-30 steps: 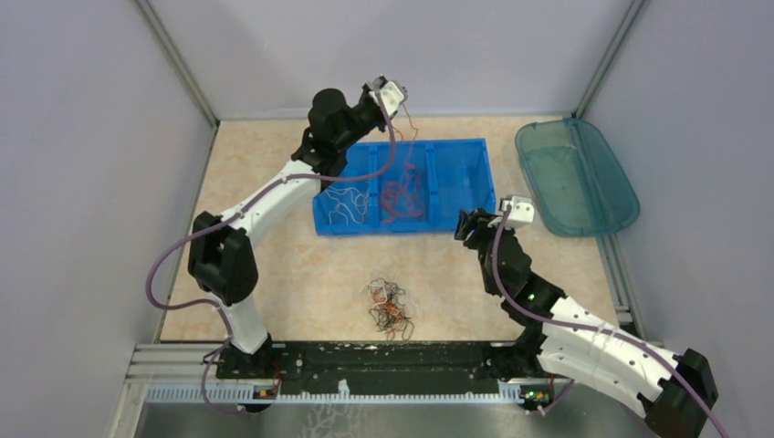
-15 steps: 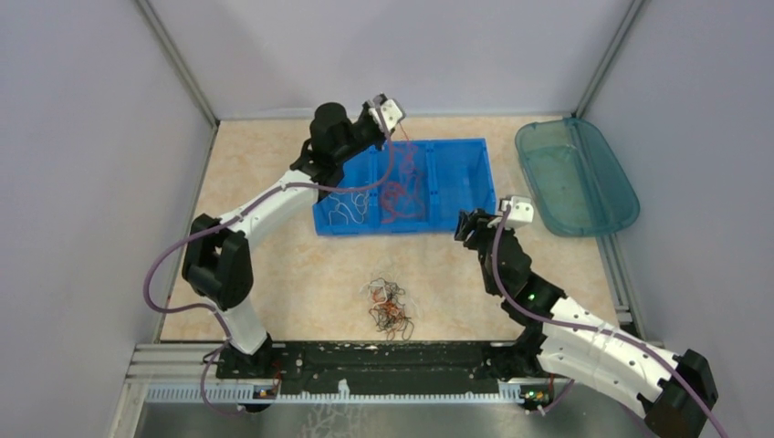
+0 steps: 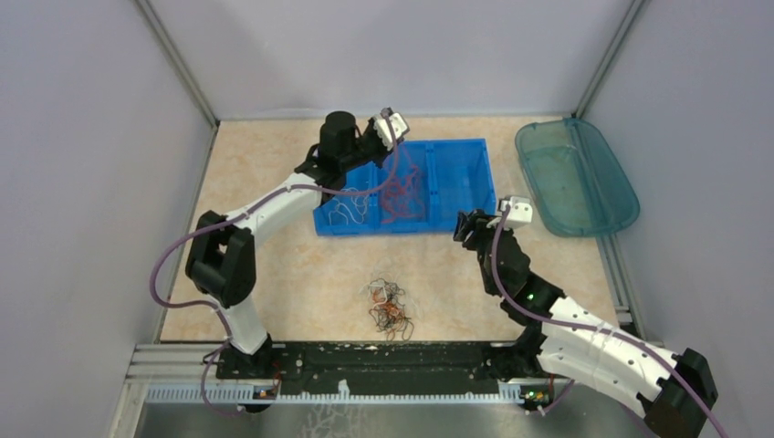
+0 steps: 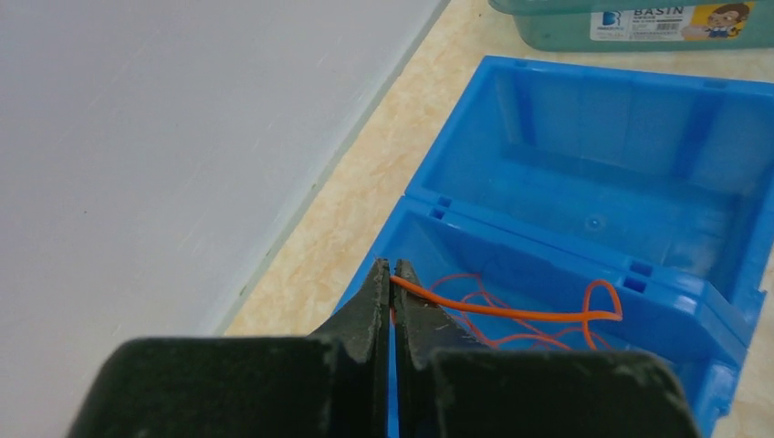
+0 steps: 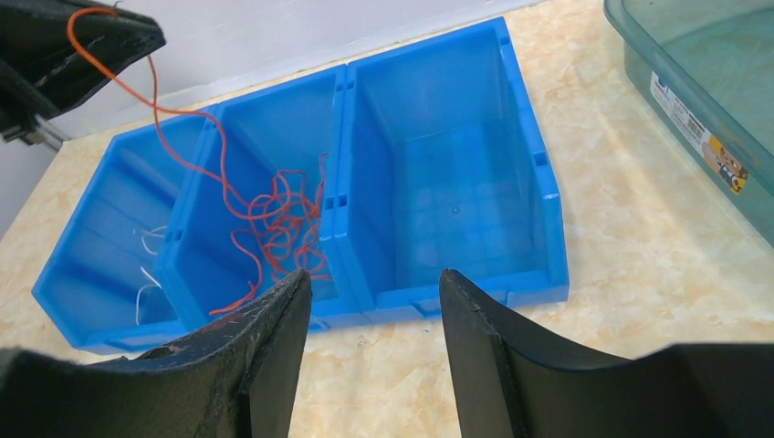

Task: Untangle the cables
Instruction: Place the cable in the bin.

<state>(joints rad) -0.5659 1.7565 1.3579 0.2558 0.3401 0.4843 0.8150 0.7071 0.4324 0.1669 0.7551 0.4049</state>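
Note:
My left gripper [image 4: 392,266] is shut on a red-orange cable [image 4: 511,313] and holds it above the far edge of the blue three-compartment bin [image 3: 475,182]. The cable hangs into the middle compartment onto a pile of red-orange cables [image 5: 278,219]. White cables [image 3: 347,208] lie in the left compartment. The right compartment [image 5: 447,192] holds nothing. A tangle of mixed cables [image 3: 388,306] lies on the table in front of the bin. My right gripper [image 5: 374,287] is open and empty, just in front of the bin's near right corner.
A teal transparent basin [image 3: 573,175] stands at the back right, with a label [image 4: 662,18] showing in the left wrist view. Grey walls [image 3: 91,137] close in the table on the left, back and right.
My left gripper has moved lower with the red-orange cable, from behind the bin's far left edge to over it. The right arm has not moved.

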